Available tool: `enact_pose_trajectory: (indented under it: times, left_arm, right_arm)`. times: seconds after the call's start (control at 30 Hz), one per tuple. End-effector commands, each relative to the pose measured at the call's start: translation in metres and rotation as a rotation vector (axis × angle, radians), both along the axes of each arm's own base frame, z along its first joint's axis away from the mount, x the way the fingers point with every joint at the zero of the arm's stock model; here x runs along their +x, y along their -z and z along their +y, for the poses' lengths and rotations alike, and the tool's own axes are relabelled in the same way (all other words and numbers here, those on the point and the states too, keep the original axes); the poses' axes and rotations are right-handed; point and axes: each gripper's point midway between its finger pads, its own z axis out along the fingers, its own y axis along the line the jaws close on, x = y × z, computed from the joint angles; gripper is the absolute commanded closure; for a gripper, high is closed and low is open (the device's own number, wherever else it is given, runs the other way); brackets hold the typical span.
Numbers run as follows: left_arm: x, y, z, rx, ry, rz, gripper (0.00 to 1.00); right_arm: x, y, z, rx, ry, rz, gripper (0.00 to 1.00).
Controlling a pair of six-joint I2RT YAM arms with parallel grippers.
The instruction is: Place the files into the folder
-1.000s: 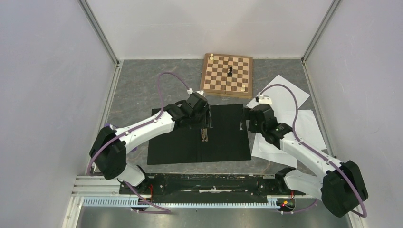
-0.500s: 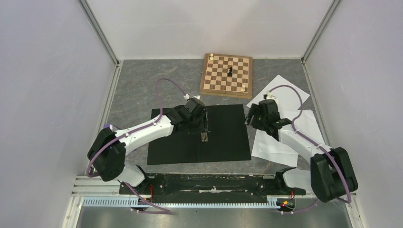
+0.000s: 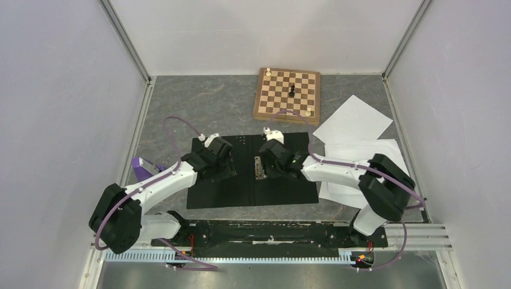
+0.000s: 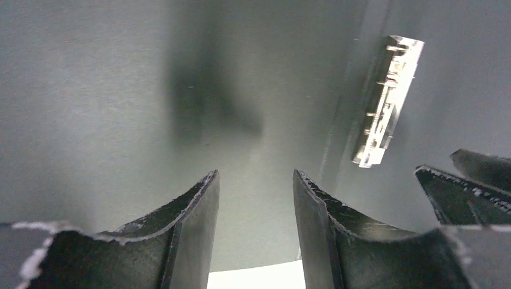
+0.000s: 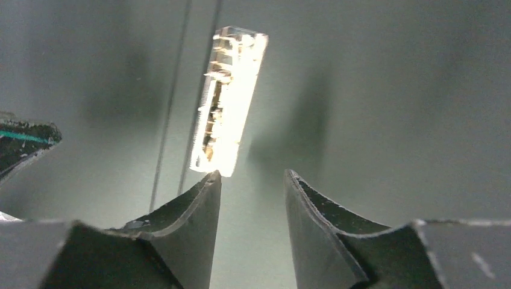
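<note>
The folder (image 3: 289, 180) lies open on the table, black inside up, with its metal spine clip (image 3: 259, 168) in the middle. My left gripper (image 3: 223, 170) hovers low over the folder's left half, open and empty. In the left wrist view the left gripper (image 4: 256, 174) has the clip (image 4: 385, 102) up to its right. My right gripper (image 3: 269, 170) is over the folder just right of the clip, jaws apart and empty. In the right wrist view the right gripper (image 5: 253, 174) has its left fingertip near the clip's (image 5: 229, 99) near end. The files (image 3: 352, 120) lie right of the folder, outside it.
A wooden chessboard (image 3: 287, 95) with a few pieces sits at the back centre. A purple metronome (image 3: 141, 165) stands left of the folder, behind my left arm. More white sheets (image 3: 385, 156) lie under my right arm. Walls close in on both sides.
My right arm swung left from the folder's right edge to beside the clip, and its jaws narrowed. My left gripper drew back from the clip onto the folder's left half.
</note>
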Motion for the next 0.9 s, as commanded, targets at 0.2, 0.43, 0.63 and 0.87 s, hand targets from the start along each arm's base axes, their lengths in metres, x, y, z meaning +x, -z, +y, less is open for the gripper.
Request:
enact_pose_trajectory:
  times: [0.2, 0.43, 0.63, 0.87]
  left_arm:
    - [-0.012, 0.010, 0.045, 0.054, -0.170, -0.029, 0.52]
    - [-0.023, 0.020, 0.061, 0.055, -0.246, -0.041, 0.61]
    - [-0.030, 0.032, 0.070, 0.073, -0.283, -0.033, 0.83]
    - [-0.035, 0.043, 0.074, 0.087, -0.304, -0.009, 0.98]
  right_arm:
    - [-0.004, -0.008, 0.044, -0.099, -0.066, -0.073, 0.64]
    - [-0.012, 0.002, 0.052, -0.124, -0.094, -0.057, 0.69]
    - [-0.013, 0.005, 0.061, -0.141, -0.107, -0.054, 0.74]
    - [-0.011, 0.007, 0.060, -0.168, -0.099, -0.063, 0.78]
